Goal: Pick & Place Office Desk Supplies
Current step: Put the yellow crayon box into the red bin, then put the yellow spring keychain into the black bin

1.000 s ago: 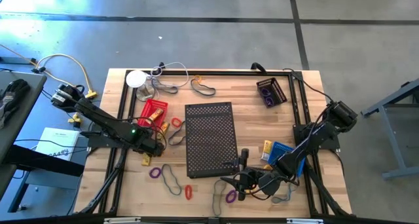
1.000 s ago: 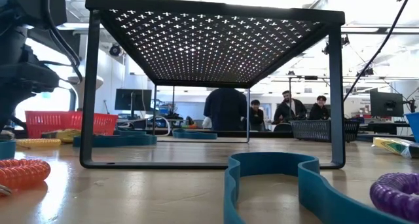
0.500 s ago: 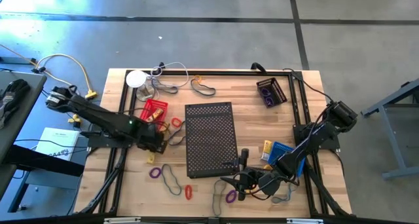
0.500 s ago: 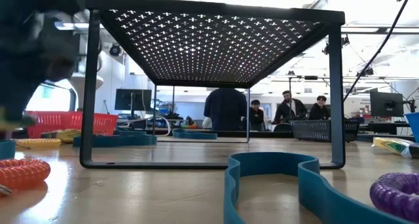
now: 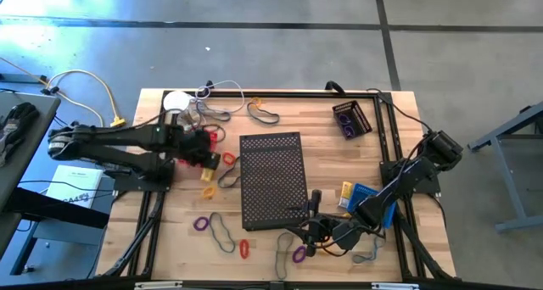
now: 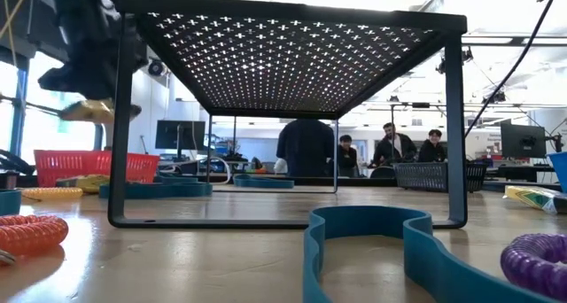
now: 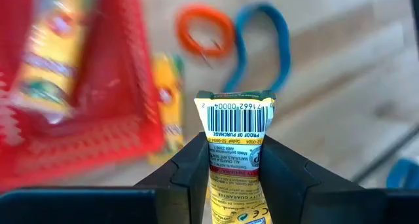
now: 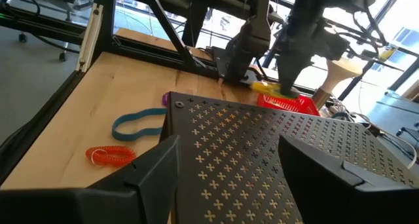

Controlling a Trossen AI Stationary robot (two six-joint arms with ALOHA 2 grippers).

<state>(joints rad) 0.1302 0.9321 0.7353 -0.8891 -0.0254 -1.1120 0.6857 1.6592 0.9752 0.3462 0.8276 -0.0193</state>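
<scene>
- Left gripper [image 5: 202, 147] sits over the red basket [image 5: 192, 140] at the table's ten o'clock, fingers clenched on a yellow pack [image 7: 234, 129]; the pack's long axis runs along the fingers, barcode end sticking out.
- From the left wrist view the basket [image 7: 78, 93] lies to nine o'clock of the pack, so release likely needs a short shift that way.
- A second yellow pack [image 5: 208, 170] lies just outside the basket, at its five o'clock.
- Right gripper [image 5: 310, 231] waits at the table's six o'clock, fingers spread, holding nothing, far from the basket.
</scene>
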